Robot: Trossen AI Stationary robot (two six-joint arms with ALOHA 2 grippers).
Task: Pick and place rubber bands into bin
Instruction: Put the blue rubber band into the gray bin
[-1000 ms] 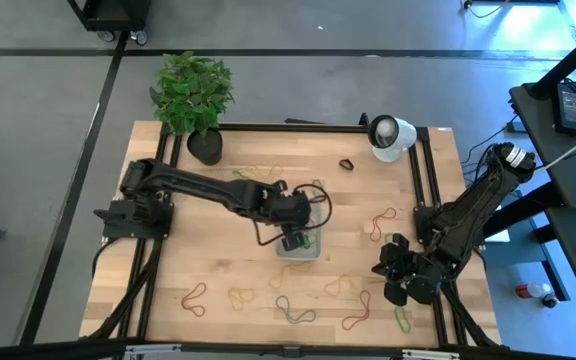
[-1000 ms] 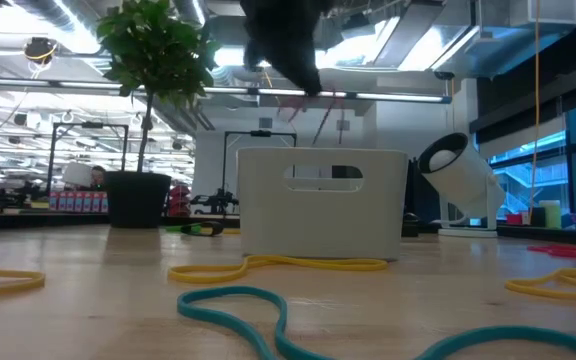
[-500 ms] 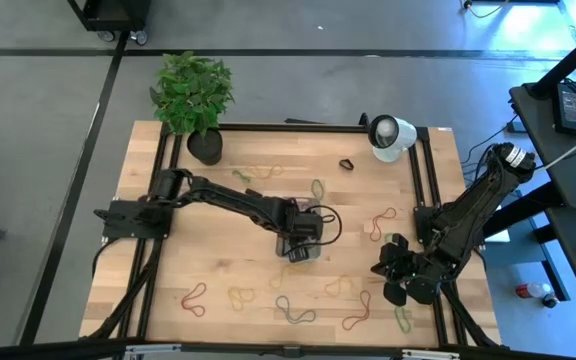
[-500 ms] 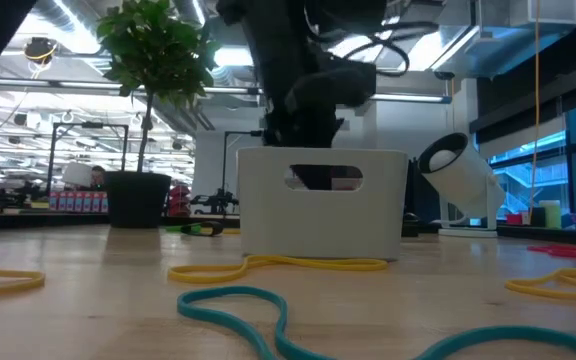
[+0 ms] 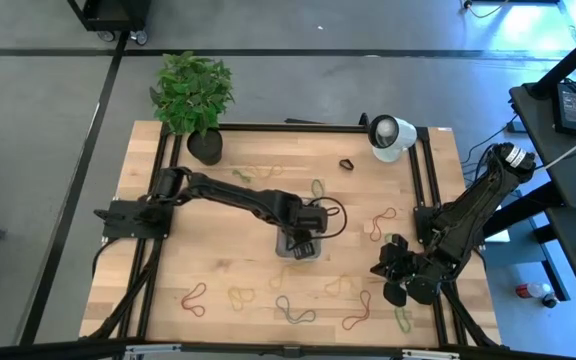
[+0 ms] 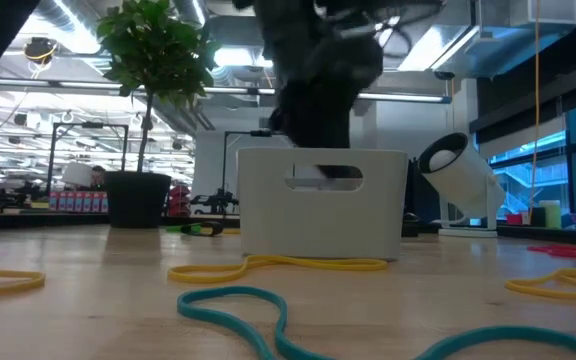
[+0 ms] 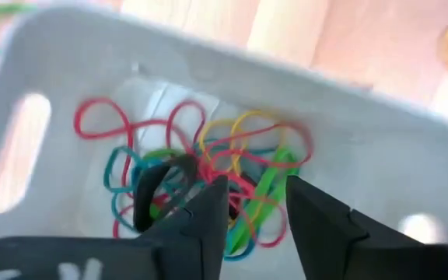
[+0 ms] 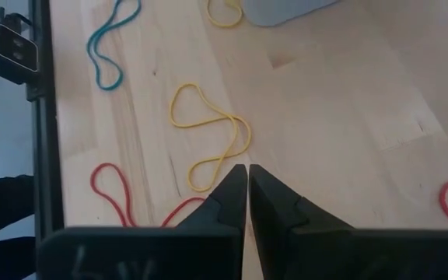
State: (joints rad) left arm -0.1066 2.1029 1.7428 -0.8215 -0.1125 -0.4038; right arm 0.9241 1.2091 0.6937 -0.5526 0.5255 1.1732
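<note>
My left gripper (image 7: pixel 255 204) hangs inside the bin (image 5: pixel 299 246), which sits near the middle of the table (image 5: pixel 218 270), its jaws a narrow gap apart above a tangle of rubber bands (image 7: pixel 208 167) in red, yellow, green and teal. My right gripper (image 8: pixel 247 183) waits near the table's right edge with its jaws pressed together, empty, over a yellow band (image 8: pixel 208 136) on the wood
</note>
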